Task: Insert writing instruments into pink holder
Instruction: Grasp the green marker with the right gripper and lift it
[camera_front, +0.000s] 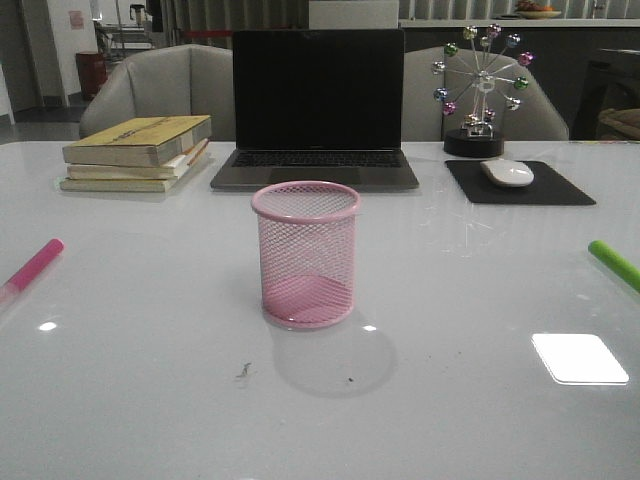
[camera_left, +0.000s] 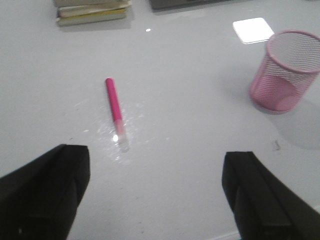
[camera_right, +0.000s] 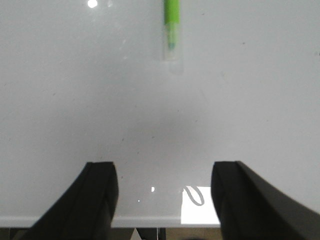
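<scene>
The pink holder (camera_front: 305, 255) was seen standing upright and empty at the middle of the table (camera_front: 450, 400), with neither marker yet inserted. The magenta marker (camera_left: 115, 107) lay flat on the robot's left side, ahead of the left gripper (camera_left: 155, 195), whose jaws were spread wide with nothing between them. In the left wrist view the marker's long axis ran nearly straight away from the jaws, tilted only slightly, with the whitish end nearer the fingers (camera_left: 45, 190) and the pink end farther off; it sat somewhat toward the left finger, not on the centre line. The holder was seen off to the other side, beyond the right finger.

The green marker (camera_right: 172, 27) lay on the robot's right side, well ahead of the right gripper (camera_right: 162, 195), whose jaws were likewise wide apart and empty. Its axis also pointed away from the jaws, pale end nearest (only part of its length fell inside the wrist picture).

Each marker was judged to belong to the arm on its own side. Since both axes ran along the approach line, across the closing direction, a forward reach and descent would probably suffice, with little wrist turn.
</scene>
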